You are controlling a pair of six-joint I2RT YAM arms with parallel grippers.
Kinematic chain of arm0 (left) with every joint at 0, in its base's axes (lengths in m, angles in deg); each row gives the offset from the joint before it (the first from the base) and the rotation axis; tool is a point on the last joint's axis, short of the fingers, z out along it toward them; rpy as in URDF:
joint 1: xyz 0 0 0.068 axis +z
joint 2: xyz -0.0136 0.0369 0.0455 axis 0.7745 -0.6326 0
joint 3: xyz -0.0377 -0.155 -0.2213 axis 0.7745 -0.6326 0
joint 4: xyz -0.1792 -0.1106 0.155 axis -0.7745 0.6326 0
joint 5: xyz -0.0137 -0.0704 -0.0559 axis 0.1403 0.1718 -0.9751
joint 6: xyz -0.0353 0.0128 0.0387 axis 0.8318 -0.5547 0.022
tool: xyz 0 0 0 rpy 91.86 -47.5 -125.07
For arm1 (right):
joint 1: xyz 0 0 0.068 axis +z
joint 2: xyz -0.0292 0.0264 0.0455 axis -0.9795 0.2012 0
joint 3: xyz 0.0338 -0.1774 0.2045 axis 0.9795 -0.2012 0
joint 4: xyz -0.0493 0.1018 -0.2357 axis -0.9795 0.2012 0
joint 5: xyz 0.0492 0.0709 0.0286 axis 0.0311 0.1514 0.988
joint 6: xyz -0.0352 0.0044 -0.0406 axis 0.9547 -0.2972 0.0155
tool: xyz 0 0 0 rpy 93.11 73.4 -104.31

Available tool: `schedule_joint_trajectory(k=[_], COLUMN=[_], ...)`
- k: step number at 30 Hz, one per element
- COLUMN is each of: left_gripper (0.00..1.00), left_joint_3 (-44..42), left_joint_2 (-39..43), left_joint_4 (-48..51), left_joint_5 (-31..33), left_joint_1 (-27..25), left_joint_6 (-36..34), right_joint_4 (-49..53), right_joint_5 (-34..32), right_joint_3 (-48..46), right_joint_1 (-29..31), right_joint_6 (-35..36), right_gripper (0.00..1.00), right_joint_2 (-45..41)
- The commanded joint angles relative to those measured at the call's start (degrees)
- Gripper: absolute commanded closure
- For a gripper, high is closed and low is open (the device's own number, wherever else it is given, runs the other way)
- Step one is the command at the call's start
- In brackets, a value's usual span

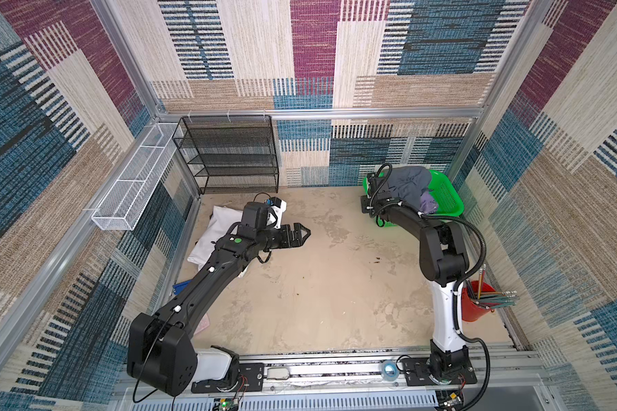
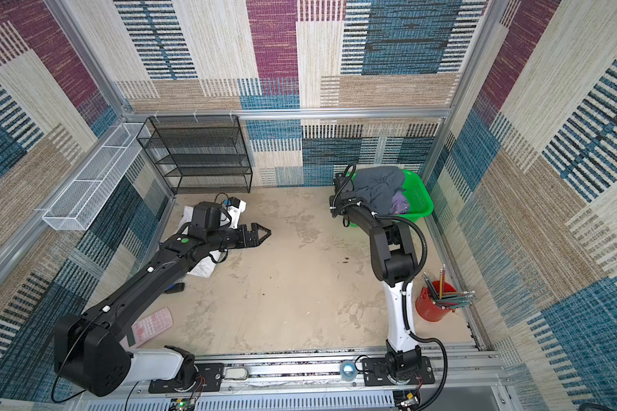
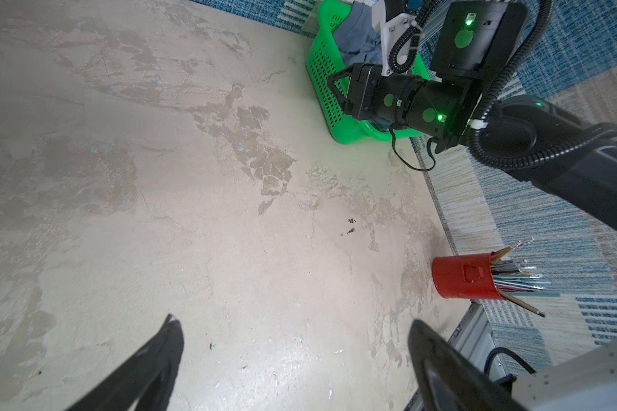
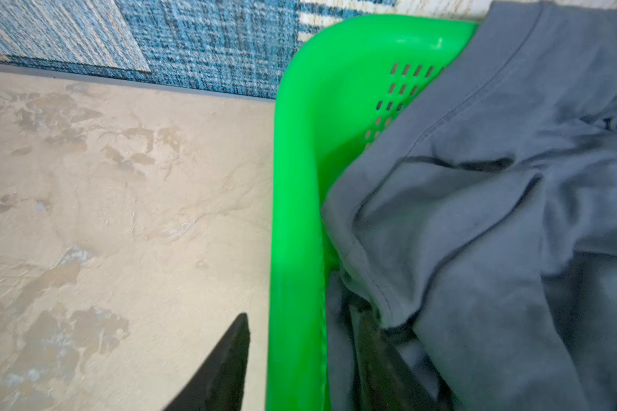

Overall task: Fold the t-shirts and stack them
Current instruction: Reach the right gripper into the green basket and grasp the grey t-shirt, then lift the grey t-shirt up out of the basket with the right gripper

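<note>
T-shirts [image 1: 412, 188], soft, light and limp, heaped in green basket [image 4: 300, 160] at far right corner of desk [image 1: 317, 284], likely best pinched at blue-grey hem [image 4: 367, 281]; right pincer [image 4: 300, 313] parted astride basket rim, gripping nothing; left pincer [image 3: 293, 320] wide open, empty.

Beige table [image 1: 317, 284] bears green basket [image 1: 448, 199], red cup [image 1: 472, 307] (with pencils [image 1: 499, 299]).

1. Walls [image 1: 314, 53] are clad in blue, maroon and beige weave
2. The mottled beige floor [image 1: 317, 284] is evenly lit
3. A black mesh rack [image 1: 228, 156] is set against the back wall, a white wire tray [image 1: 129, 188] beside it
</note>
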Motion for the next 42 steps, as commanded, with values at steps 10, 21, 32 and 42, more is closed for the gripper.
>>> schedule_joint_trajectory(k=[10,21,32,42], left_gripper=[0.01,0.01,0.01,0.01], left_joint_3=[-1.7,-4.0,-5.5,-5.6], left_joint_2=[-1.6,-0.1,1.6,2.7], left_joint_4=[-2.6,-4.9,-4.5,-4.8], left_joint_5=[-1.0,-2.1,-0.1,0.3], left_joint_1=[-2.2,-3.1,-3.1,-3.0], left_joint_6=[-0.3,2.6,2.6,1.4], right_joint_4=[-0.5,5.0,7.9,-1.4], right_joint_5=[7.7,8.5,8.6,10.6], right_joint_3=[-4.8,-0.9,2.2,-3.8], right_joint_1=[-9.3,-13.5,-13.4,-12.1], right_joint_6=[-7.6,-6.7,-6.3,-6.9], right_gripper=[0.47,0.49,1.0,1.0], right_joint_2=[-9.6,-2.6,-0.3,-15.7])
